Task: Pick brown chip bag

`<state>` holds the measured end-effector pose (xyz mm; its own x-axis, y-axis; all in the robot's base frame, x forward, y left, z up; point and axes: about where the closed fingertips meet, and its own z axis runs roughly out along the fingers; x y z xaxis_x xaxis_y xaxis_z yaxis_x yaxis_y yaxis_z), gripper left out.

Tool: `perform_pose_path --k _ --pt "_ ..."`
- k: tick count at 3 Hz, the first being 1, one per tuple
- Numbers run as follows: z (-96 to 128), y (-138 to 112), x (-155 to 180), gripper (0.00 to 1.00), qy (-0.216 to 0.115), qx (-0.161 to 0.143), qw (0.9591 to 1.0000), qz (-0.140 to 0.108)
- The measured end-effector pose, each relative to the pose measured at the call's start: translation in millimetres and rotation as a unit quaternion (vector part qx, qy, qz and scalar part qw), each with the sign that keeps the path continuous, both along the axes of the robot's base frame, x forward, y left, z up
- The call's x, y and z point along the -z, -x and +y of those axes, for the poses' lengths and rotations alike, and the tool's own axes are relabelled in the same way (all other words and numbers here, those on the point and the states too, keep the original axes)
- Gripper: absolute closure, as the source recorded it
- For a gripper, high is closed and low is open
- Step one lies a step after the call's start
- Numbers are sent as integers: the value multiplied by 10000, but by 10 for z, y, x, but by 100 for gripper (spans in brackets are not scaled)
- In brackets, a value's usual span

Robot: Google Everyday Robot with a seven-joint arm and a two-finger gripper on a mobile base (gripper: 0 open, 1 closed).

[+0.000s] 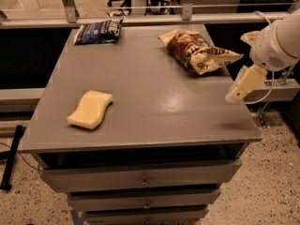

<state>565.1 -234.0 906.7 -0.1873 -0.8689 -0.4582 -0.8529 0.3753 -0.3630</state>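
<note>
Dim warm light glares off the table [140,60]; the hand [235,93] beside its right edge casts a shadow.

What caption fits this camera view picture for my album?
Robot gripper hovers at the table's right edge, near the brown chip bag.
</note>
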Motion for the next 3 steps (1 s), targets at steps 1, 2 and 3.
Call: perform_pose_path --k 1,2,3 --pt "110 -374 95 0 -332 -10 9991 -246" --pt "226 -762 128 0 -717 23 9960 -531" --pt "310 -1060 159 0 -1159 124 9910 -660"
